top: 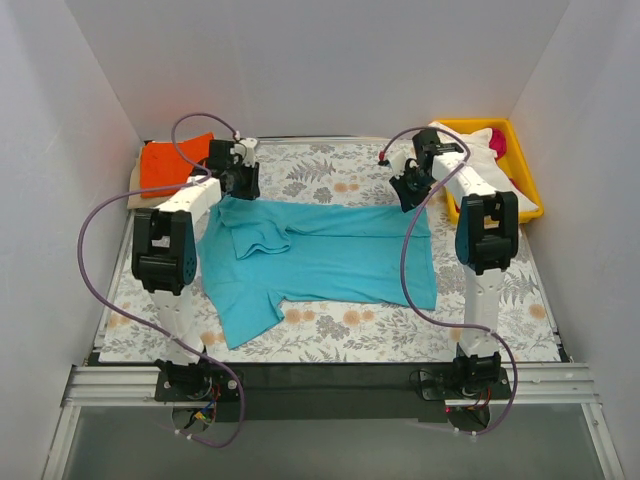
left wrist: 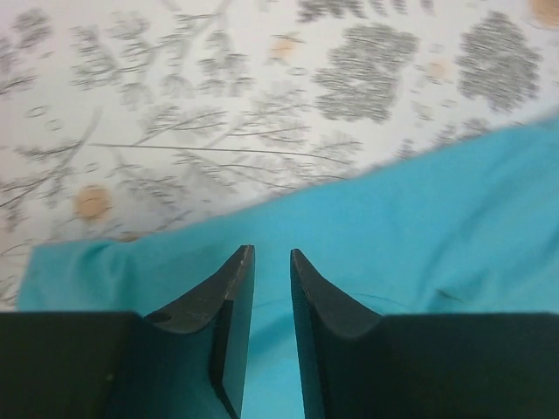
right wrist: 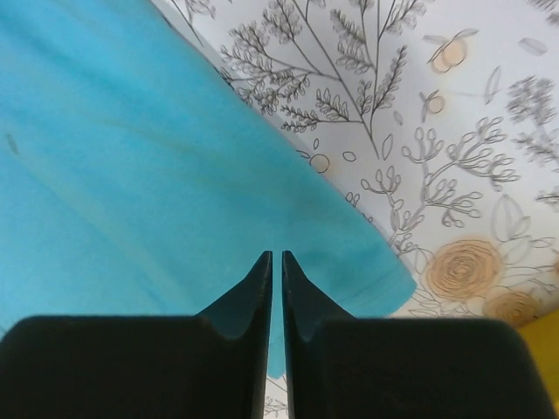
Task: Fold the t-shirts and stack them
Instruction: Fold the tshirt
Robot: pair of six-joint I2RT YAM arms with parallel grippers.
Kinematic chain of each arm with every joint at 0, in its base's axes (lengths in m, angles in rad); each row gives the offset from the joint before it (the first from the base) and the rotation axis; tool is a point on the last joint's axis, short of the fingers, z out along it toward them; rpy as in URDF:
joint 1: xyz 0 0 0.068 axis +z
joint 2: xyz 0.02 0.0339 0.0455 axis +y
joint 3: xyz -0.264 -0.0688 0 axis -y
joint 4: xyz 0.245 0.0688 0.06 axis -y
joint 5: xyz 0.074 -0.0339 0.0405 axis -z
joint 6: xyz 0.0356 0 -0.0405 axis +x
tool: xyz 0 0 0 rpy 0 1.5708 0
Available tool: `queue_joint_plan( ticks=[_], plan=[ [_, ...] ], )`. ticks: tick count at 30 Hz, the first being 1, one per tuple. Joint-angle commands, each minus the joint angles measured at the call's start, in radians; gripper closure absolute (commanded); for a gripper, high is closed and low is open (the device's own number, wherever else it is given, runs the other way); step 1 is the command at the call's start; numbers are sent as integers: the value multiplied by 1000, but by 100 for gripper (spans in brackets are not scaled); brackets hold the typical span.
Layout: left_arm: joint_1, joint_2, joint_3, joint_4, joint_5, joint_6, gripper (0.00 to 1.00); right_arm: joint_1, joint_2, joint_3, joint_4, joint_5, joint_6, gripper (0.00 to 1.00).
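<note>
Left gripper [left wrist: 272, 253], narrowly parted, and right gripper [right wrist: 277, 255], pressed nearly together, sit at far corners of the teal t-shirt [top: 340, 260], whose long axis runs nine to three o'clock.

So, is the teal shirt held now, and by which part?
Cannot be told. The left pincer, slightly open, and the right pincer, almost shut, are at the far edge of the teal t-shirt.

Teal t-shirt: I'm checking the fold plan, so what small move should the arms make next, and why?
Probably lower both and pinch its far edge: the left gripper and right gripper each hover over a far corner of the teal t-shirt, which lies spread out, and neither visibly holds cloth.
</note>
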Motion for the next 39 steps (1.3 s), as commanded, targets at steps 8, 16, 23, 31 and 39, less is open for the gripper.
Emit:
queue_joint_plan(
  ticks=[8, 16, 23, 31, 39],
  plan=[
    [86, 103, 30, 8, -182, -66, 77, -7, 105, -32, 71, 194, 71, 89],
    [137, 272, 178, 1, -217, -92, 78, -19, 240, 155, 99, 259, 85, 87],
    [145, 229, 252, -21, 80, -67, 64, -16, 167, 188, 93, 124, 86, 55],
    [146, -152, 135, -54, 305, -19, 52, -5, -244, -57, 12, -62, -39, 36],
    [155, -524, -295, -297, 360, 314, 61, -2, -526, -531, -33, -8, -191, 57]
  ],
)
